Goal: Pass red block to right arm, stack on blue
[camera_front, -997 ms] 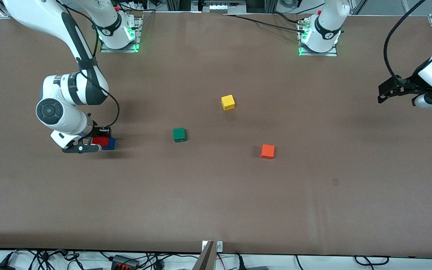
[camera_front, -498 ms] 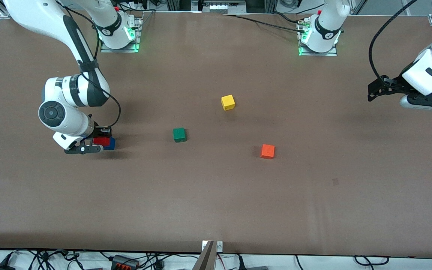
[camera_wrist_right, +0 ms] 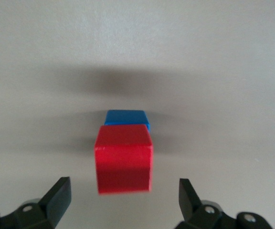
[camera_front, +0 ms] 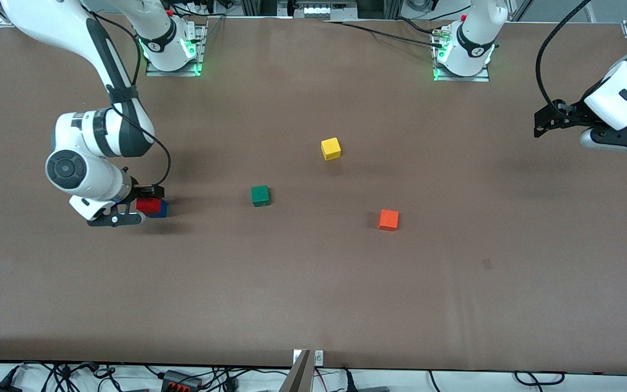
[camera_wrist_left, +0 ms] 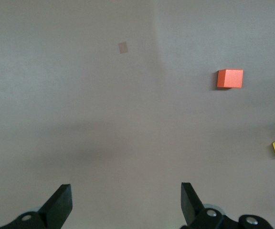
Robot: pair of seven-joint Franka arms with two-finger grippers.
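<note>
Since a second ago, the right gripper (camera_front: 140,206) has been drawn back from the red block (camera_front: 148,204), its fingers now spread apart with nothing between them. On the table (camera_front: 313,283), toward the right arm's end, the red block is seen resting on the blue (camera_front: 160,208). The left gripper (camera_front: 543,126) is held waiting over its own end, fingers spread and empty.

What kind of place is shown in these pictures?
Probably a robotics lab bench: two white arms bolted to a brown table, small coloured cubes such as the red block on the blue cube, and loose cables along the table's edge.
</note>
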